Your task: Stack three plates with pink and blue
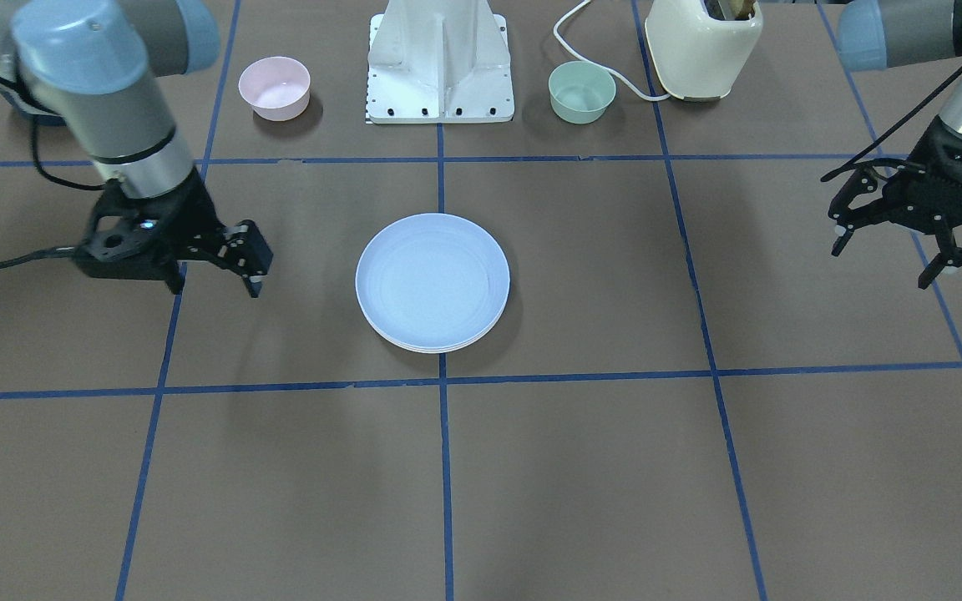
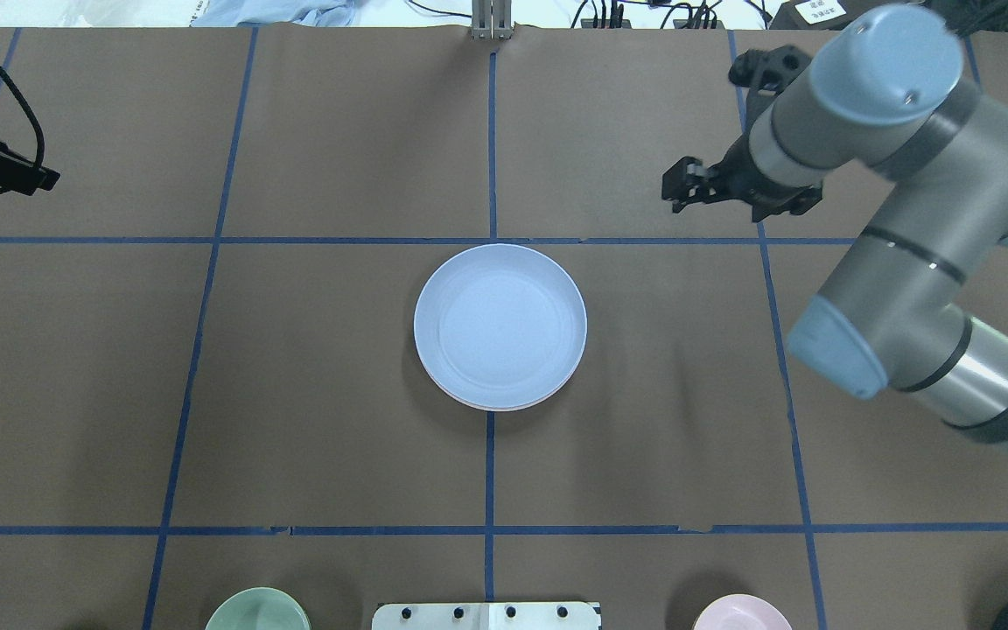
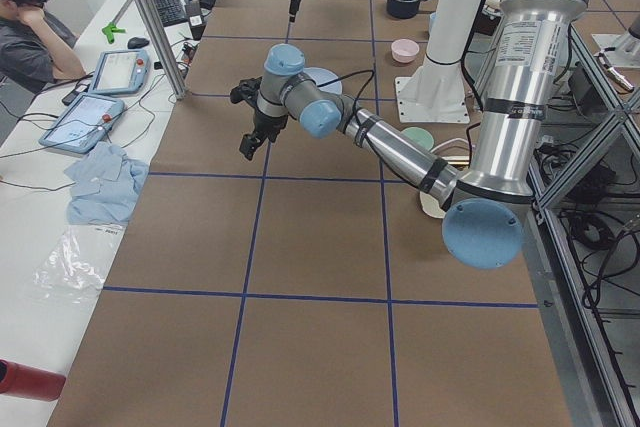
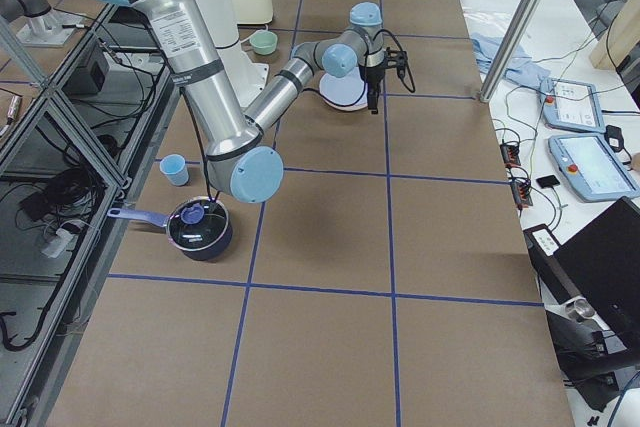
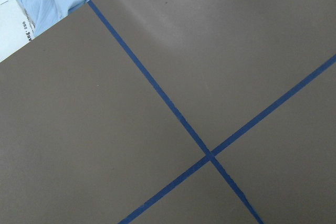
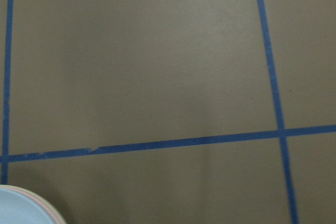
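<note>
The light blue plate [image 1: 432,280] lies on top of a stack at the table's centre; it also shows in the overhead view [image 2: 500,322]. A pink plate rim [image 2: 504,408] peeks out under it, and also shows in the right wrist view [image 6: 46,208]. The cream-green plate is hidden; I cannot tell if it lies beneath. My right gripper [image 1: 215,288] is open and empty, above the table beside the stack. My left gripper [image 1: 882,267] is open and empty, far out on the other side.
A small pink bowl [image 1: 274,86], a small green bowl [image 1: 581,90], a cream toaster [image 1: 702,46] with its cord and the white robot base [image 1: 441,63] stand along the robot's edge. A blue cup [image 4: 174,168] and a dark pot [image 4: 200,227] sit on the table.
</note>
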Controlling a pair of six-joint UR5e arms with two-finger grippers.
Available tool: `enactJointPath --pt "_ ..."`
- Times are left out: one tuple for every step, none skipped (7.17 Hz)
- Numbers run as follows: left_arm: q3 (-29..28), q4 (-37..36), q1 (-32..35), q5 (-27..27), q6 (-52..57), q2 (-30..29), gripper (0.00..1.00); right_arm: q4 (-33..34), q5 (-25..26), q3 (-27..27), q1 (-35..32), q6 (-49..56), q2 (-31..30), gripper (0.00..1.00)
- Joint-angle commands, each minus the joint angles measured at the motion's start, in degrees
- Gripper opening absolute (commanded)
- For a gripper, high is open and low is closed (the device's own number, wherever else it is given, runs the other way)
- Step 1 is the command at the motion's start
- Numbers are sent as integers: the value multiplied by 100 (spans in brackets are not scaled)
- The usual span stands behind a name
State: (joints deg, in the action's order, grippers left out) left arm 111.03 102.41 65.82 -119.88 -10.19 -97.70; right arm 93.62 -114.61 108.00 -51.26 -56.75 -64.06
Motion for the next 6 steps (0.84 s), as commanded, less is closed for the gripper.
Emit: enactJointPath --pt "-641 68 672 -27 208 417 100 621 -762 -24 -1277 2552 -568 100" --pt "-705 -27 1025 -18 350 445 100 596 -869 -33 -1751 3564 -1068 100" --pt "-906 -28 1203 -27 412 463 100 596 -1157 -42 -2243 4157 -1491 100" --pt "-1195 -11 1457 -149 935 611 100 578 -1386 -42 -2770 4824 -1948 100" --pt "-1459 -37 1877 -602 1784 638 100 578 -1467 -59 -3219 5405 -2344 100" --pt "-1531 -220 2256 -842 2323 726 100 569 -1528 -112 -3589 5524 -2739 100"
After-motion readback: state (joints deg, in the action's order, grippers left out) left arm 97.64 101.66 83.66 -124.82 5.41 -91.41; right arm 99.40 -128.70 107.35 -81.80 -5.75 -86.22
